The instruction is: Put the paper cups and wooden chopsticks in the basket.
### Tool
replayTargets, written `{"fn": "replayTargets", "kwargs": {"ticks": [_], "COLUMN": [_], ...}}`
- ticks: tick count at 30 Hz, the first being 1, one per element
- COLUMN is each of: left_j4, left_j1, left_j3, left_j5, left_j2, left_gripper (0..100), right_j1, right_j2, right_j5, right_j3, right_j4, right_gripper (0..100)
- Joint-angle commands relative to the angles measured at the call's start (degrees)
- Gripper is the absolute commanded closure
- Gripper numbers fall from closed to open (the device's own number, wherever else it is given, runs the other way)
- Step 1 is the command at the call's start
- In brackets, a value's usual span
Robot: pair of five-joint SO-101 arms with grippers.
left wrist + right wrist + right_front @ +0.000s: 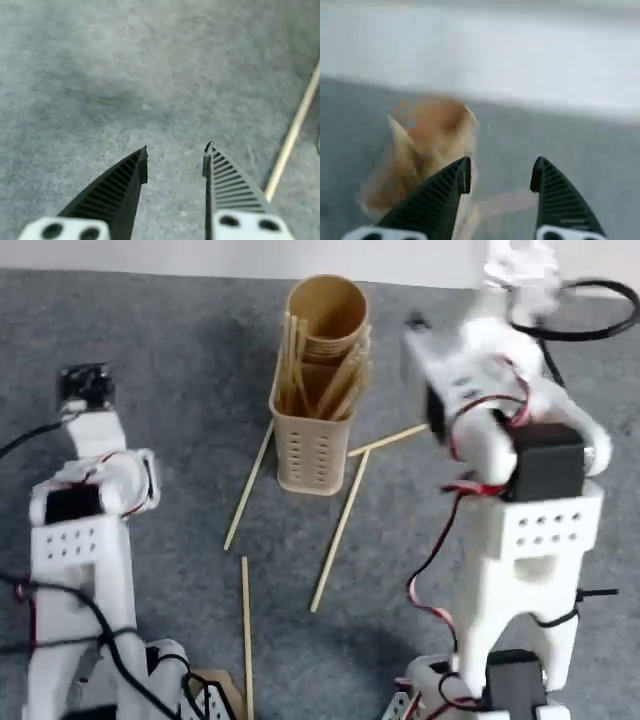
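1. The grey cloth-covered table (170, 350) carries everything.
2. The right arm (530, 500) stands right of the basket (312, 452). Its right gripper (503, 160) is released, fingers spread and holding nothing, and it faces the basket.
3. The left arm (80, 530) stands well left of the basket. Its left gripper (177, 147) is likewise released and empty over bare cloth, with a chopstick (292, 132) lying near it.
4. The beige perforated basket stands upright between the arms.
5. The stacked paper cups (328, 310) sit in the basket, rising above its rim.
6. A bundle of wooden chopsticks (295, 360) sits in the basket beside the cups. Four loose chopsticks lie on the cloth: one (247, 490) by the basket's left side, one (388, 440) to its right, and two (338, 535) (246, 640) nearer the arms.
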Motion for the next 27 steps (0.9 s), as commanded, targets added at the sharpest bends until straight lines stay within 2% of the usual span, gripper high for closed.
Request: {"fn": "replayTargets", "kwargs": {"ticks": [1, 7, 13, 16, 22, 27], "left_j4": [7.8, 16.4, 17.1, 16.6, 11.5, 6.6], "left_j1": [5.8, 13.7, 18.2, 18.5, 18.8, 19.6], "left_j3": [-12.0, -25.1, -26.5, -26.5, -26.6, -27.0], "left_j5": [-1.1, -3.8, -4.7, -4.5, -4.5, -4.6], "left_j2": [11.1, 27.7, 35.4, 37.8, 46.0, 53.0], "left_gripper": [79, 79, 79, 79, 80, 86], "right_j1": [9.0, 11.0, 12.0, 11.9, 11.2, 11.2], "right_j2": [-3.1, -17.9, -40.1, -47.5, -56.6, -62.0], "right_j5": [-2.4, -0.5, -0.3, -0.3, -0.4, -0.4], "right_j3": [3.6, 31.3, 71.5, 88.0, 100.0, 102.4], "right_j4": [5.0, -7.7, -31.5, -37.8, -39.9, -39.9], "right_gripper": [83.7, 86.4, 88.4, 88.4, 88.4, 88.4]}}
